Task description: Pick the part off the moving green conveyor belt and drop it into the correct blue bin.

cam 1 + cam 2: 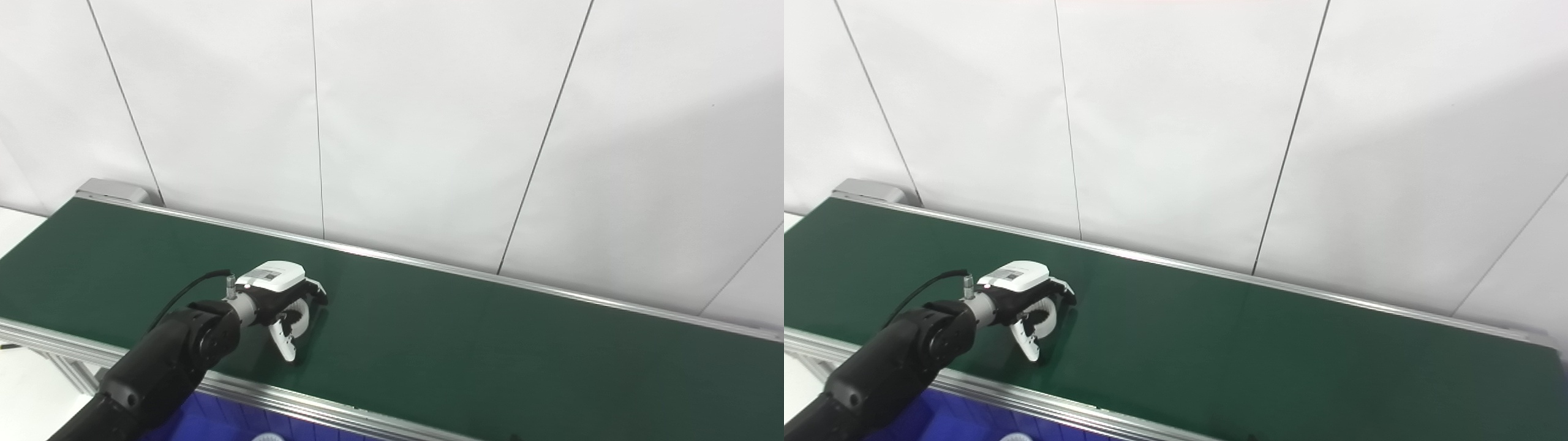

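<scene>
Bare green belt point(490, 343) rightward; left hand point(288, 309), fingers curled around a white part point(1044, 318).

Bright even light, sharp focus, soft shading on the wall's right

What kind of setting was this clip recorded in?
Probably a mock sorting line in a lab or test cell: a long green conveyor belt with aluminium side rails, plain white wall panels behind it, and a blue bin just below the near rail.
</scene>
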Robot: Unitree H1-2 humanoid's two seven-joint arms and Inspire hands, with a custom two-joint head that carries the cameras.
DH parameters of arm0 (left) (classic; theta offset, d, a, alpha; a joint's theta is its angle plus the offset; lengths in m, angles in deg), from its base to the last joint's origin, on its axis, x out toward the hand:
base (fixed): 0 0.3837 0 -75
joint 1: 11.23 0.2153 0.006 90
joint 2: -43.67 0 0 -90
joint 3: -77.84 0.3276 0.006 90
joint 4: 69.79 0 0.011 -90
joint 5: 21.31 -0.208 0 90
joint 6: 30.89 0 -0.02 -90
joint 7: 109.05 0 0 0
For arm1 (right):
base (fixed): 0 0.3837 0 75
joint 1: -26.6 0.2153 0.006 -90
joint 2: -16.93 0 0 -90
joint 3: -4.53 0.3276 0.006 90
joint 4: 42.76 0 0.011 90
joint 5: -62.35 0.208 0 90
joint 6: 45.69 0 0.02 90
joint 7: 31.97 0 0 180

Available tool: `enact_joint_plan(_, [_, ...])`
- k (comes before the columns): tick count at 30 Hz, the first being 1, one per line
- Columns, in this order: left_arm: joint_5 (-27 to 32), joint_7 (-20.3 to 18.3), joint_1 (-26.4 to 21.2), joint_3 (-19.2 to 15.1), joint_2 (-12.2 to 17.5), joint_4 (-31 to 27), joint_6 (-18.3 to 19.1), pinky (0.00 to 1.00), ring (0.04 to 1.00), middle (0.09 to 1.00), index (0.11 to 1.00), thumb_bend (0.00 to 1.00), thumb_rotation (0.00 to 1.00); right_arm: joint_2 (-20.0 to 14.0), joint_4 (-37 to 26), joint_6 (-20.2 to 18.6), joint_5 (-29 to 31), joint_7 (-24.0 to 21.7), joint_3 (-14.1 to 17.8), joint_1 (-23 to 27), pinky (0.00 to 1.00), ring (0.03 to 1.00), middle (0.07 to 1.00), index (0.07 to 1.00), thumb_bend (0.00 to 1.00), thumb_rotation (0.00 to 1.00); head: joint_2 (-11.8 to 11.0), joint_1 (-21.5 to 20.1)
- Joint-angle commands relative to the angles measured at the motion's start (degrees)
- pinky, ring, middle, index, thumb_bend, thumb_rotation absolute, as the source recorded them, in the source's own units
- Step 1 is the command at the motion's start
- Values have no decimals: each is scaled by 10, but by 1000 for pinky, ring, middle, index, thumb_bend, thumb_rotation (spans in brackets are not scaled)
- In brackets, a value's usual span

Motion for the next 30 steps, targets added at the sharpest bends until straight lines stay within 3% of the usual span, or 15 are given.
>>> enact_joint_plan(1, [-4, 9, -15, -3, 15, -13, -5, 824, 836, 851, 775, 869, 0, 2, -17, 30, 0, -1, -1, 0, 756, 845, 887, 951, 273, 826, 0, -1])
enact_joint_plan(13, [-9, 35, -13, -1, 12, -3, -24, 786, 811, 830, 762, 819, 0, 1, -19, 29, -3, -1, -1, -1, 760, 846, 887, 955, 294, 850, 2, -2])
enact_joint_plan(19, [-33, 100, -13, 2, 11, 18, -55, 646, 644, 703, 698, 722, 0, 0, -20, 30, -4, -1, -2, -1, 753, 843, 886, 951, 277, 834, 3, -3])
enact_joint_plan(21, [-32, 130, -12, -2, 6, 31, -72, 556, 489, 560, 651, 547, 0, 0, -21, 30, -2, -2, -2, -1, 753, 845, 887, 951, 276, 832, 3, -3])
enact_joint_plan(23, [-32, 158, -13, 0, 5, 45, -91, 527, 456, 529, 624, 513, 0, 0, -22, 30, -1, -2, -2, -1, 754, 847, 887, 951, 275, 829, 3, -3])
enact_joint_plan(25, [-26, 179, -13, -1, 3, 58, -113, 478, 440, 480, 531, 503, 0, -1, -23, 29, -3, -2, -2, -2, 753, 848, 890, 952, 276, 828, 4, -3])
enact_joint_plan(30, [-18, 192, -13, -1, 2, 69, -136, 469, 439, 466, 514, 501, 0, -2, -23, 30, -1, -1, -3, -2, 754, 848, 888, 952, 287, 832, 5, -3])
